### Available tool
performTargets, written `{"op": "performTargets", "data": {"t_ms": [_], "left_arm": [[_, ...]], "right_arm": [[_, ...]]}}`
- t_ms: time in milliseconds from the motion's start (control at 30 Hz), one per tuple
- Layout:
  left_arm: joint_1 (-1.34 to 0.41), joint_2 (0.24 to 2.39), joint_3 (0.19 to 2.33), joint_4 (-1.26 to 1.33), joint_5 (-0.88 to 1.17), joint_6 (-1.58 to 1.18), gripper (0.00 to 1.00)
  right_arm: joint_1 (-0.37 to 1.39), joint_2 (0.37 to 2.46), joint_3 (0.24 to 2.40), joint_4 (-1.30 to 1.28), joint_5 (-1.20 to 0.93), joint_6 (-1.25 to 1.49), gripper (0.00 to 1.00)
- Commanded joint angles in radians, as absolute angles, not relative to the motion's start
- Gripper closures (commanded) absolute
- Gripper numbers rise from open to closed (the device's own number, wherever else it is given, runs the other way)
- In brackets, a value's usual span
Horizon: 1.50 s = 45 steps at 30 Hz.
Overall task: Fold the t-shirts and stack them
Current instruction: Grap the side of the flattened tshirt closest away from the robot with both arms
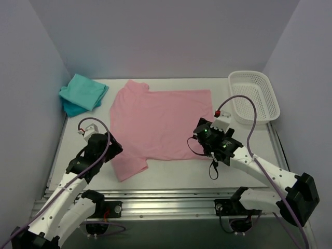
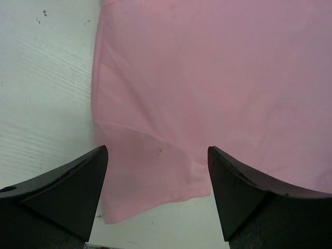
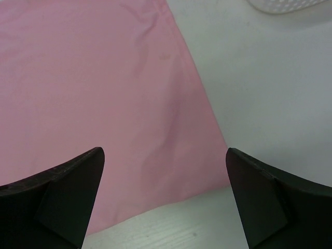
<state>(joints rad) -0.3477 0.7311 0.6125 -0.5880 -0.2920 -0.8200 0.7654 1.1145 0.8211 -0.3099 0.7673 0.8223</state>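
**Pink shirt lies flat with two open grippers over it**

Pink cloth fills the middle of the white table [image 1: 171, 174]. At the near side, the left gripper [image 2: 157, 155] hangs over the near sleeve of the pink t-shirt [image 1: 161, 122]. Its fingers are spread wide and hold nothing. The right gripper [image 3: 164, 153] hangs over the shirt's near right corner, fingers wide too, with nothing in them. Far back on the left, the folded teal t-shirt [image 1: 83, 91] lies on a blue one [image 1: 72, 108]. Far right sits a white basket [image 1: 274, 106].
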Motion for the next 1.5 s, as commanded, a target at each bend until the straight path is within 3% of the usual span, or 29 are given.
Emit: {"op": "performTargets", "data": {"t_ms": [0, 100, 267, 400, 600, 700, 833, 967, 1033, 1167, 1267, 1467], "left_arm": [[-0.432, 0.726, 0.604, -0.67, -0.399, -0.928, 0.14], [-0.521, 0.692, 0.586, -0.738, -0.454, -1.011, 0.15], [-0.659, 0.701, 0.548, -0.834, -0.514, -1.173, 0.17], [-0.864, 0.895, 0.546, -0.88, -0.58, -1.317, 0.17], [-1.179, 1.202, 0.693, -1.071, -0.658, -1.674, 0.14], [-1.235, 1.25, 0.718, -1.127, -0.658, -1.771, 0.14], [-1.308, 1.136, 0.663, -1.207, -0.693, -1.9, 0.17], [-1.313, 0.846, 0.534, -1.214, -0.706, -1.957, 0.28], [-1.315, 0.757, 0.497, -1.235, -0.704, -1.986, 0.28], [-1.315, 0.817, 0.521, -1.279, -0.67, -2.043, 0.28], [-1.315, 0.928, 0.592, -1.342, -0.661, -2.089, 0.22], [-1.293, 0.87, 0.555, -1.16, -0.653, -2.013, 0.19]], "right_arm": [[0.724, 1.152, 0.76, -0.256, 0.62, 0.871, 0.0], [0.629, 1.134, 0.653, -0.102, 0.401, 0.847, 0.0], [0.557, 1.121, 0.545, 0.067, 0.229, 0.865, 0.0], [0.454, 1.187, 0.448, 0.25, -0.046, 0.888, 0.0], [0.469, 1.143, 0.43, 0.177, 0.081, 0.864, 0.0], [0.474, 1.082, 0.436, 0.109, 0.139, 0.845, 0.0], [0.479, 0.984, 0.457, 0.037, 0.204, 0.815, 0.0], [0.482, 0.973, 0.479, 0.014, 0.232, 0.79, 0.0], [0.485, 0.991, 0.485, 0.023, 0.229, 0.785, 0.0], [0.497, 1.034, 0.491, 0.067, 0.195, 0.79, 0.0], [0.512, 1.048, 0.495, 0.081, 0.179, 0.796, 0.0], [0.518, 1.042, 0.523, 0.081, 0.144, 0.773, 0.0]]}}
